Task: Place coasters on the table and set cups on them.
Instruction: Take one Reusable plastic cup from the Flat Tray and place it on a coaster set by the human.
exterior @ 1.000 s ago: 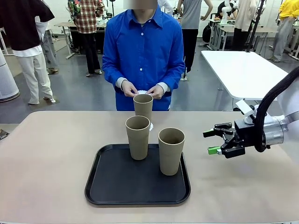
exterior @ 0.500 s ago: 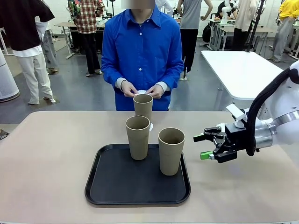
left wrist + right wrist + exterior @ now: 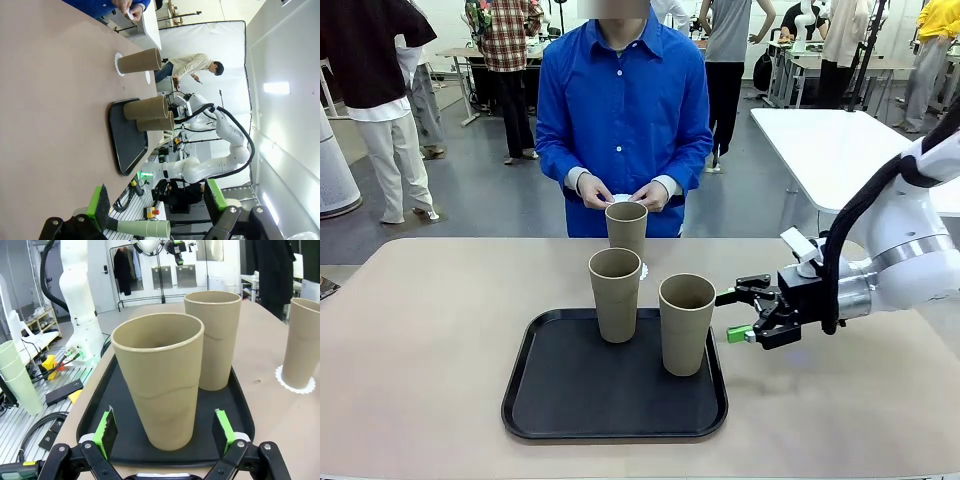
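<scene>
**Left gripper** [image 3: 157,202], seen from its own wrist camera: black two-finger jaws with green pads, spread wide and empty, at the left side of the table [image 3: 420,330]. The table is a broad, smooth, matte beige top with rounded corners.

**Centre, near side:** a black tray [image 3: 550,400], rectangular with rounded corners and a low raised rim, lies flat on the table. Two cups stand upright on it.
- The left tray cup [image 3: 616,300] stands at the tray's far edge.
- The right tray cup [image 3: 686,325] stands nearer, at the tray's right side, close to its neighbour but apart from it.
- Both are tall, handleless, tapered tumblers in matte khaki-tan, wider at the rim, with a faint line running round the wall.

**Centre, far side:** beyond the tray, directly behind the left tray cup, the far cup [image 3: 626,226] of the same make stands upright on a coaster [image 3: 643,270]. This is a thin white paper disc whose scalloped edge shows beside the cup's base on the bare table. Past the table's far edge, the person's hands [image 3: 592,190] meet at waist height, fingertips pinching a thin white held coaster [image 3: 622,197].

**Right:** the right gripper [image 3: 728,316] is level with the right tray cup's wall, just beside it and not touching. Its fingers point left at the cup, parted wide with nothing gripped.
</scene>
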Robot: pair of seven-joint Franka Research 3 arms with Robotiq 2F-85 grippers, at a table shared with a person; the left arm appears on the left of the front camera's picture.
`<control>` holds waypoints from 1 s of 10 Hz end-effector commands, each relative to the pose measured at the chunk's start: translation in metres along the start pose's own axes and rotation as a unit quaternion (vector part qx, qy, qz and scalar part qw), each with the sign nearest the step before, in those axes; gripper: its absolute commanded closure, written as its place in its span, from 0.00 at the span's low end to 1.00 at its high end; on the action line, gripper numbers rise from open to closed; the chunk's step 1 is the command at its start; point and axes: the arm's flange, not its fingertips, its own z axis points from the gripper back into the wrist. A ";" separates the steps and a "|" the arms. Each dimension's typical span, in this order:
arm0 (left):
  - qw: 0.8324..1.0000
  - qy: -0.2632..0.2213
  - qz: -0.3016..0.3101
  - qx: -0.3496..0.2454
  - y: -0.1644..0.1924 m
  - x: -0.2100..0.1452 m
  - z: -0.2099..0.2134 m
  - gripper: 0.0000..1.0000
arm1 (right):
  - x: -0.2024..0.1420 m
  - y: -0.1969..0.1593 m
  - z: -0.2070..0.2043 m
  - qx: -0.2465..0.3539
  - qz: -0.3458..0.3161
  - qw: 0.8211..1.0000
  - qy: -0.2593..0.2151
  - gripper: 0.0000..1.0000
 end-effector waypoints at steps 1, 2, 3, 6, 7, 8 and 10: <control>1.000 -0.007 0.001 -0.003 -0.003 0.001 0.002 0.00 | -0.006 -0.010 -0.016 -0.002 0.006 1.000 -0.003 0.00; 1.000 -0.007 0.001 -0.003 -0.003 0.001 0.002 0.00 | -0.006 -0.013 -0.021 -0.002 0.000 1.000 -0.004 0.00; 1.000 -0.007 0.001 -0.003 -0.003 0.001 0.002 0.00 | -0.007 -0.015 -0.025 -0.001 -0.007 1.000 -0.007 0.00; 1.000 -0.007 0.001 -0.003 -0.003 0.001 0.002 0.00 | -0.011 -0.017 -0.032 -0.014 -0.030 0.999 -0.003 0.00; 1.000 -0.007 0.001 -0.003 -0.003 0.001 0.002 0.00 | -0.011 -0.016 -0.032 -0.014 -0.033 0.999 -0.004 0.00; 1.000 -0.007 0.001 -0.003 -0.003 0.001 0.002 0.00 | -0.011 -0.014 -0.033 -0.011 -0.032 0.999 -0.002 0.00; 1.000 -0.007 0.001 -0.003 -0.003 0.001 0.002 0.00 | -0.010 -0.014 -0.034 -0.007 -0.034 0.999 -0.003 0.00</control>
